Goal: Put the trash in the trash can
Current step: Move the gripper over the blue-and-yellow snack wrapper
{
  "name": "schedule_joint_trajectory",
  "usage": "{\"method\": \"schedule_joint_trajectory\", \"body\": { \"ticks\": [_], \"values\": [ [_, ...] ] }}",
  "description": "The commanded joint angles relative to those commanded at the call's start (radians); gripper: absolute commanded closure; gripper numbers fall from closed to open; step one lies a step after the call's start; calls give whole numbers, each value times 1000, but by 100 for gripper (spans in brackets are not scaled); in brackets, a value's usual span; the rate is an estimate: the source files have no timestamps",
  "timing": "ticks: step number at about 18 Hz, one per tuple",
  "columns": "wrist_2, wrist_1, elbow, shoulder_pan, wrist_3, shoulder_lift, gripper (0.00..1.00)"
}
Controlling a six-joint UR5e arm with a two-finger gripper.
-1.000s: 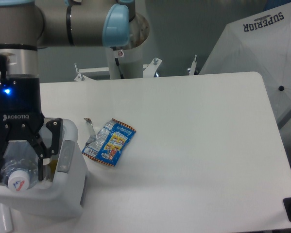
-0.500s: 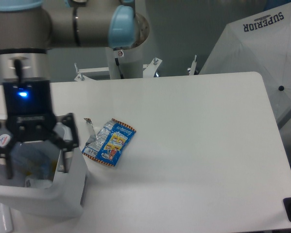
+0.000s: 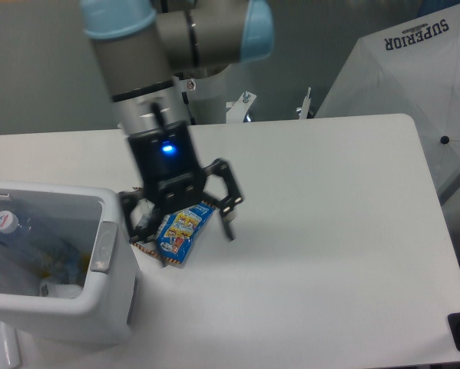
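Note:
The white trash can [image 3: 107,307] stands at the table's front left corner. Inside it lies the clear plastic bottle [image 3: 11,234], its white cap against the left wall. The blue-and-orange snack wrapper [image 3: 177,237] lies flat on the table just right of the can. My gripper [image 3: 182,221] swings high above the table, open, with nothing held. Part of the wrapper's left end is hidden behind a finger.
A white umbrella printed SUPERIOR [image 3: 414,69] leans beyond the table's right edge. A metal bracket [image 3: 241,104] sits at the back edge behind the arm base. Other bits of rubbish lie in the can bottom [image 3: 57,280].
The gripper let go of the bottle, which now lies in the can. The arm swung right from above the can, high over the table, fingers open.

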Motion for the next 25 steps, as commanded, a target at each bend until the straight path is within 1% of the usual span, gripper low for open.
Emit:
{"method": "schedule_joint_trajectory", "body": {
  "ticks": [1,3,5,7,9,11,13,14,19,25],
  "values": [
    [-3,-2,-42,9,68,19,0],
    [-14,-6,-102,19,187,42,0],
    [-28,-11,-137,20,258,42,0],
    [-38,-49,-180,11,315,43,0],
    [-40,-87,-232,-15,379,52,0],
    [-31,-100,-281,-79,404,56,0],
    [-37,-106,-297,-131,404,52,0],
    [-37,-109,-298,-153,404,40,0],
    [-28,-104,-292,-263,384,-90,0],
    [-26,-103,-294,-290,340,-150,0]
  ]
}}
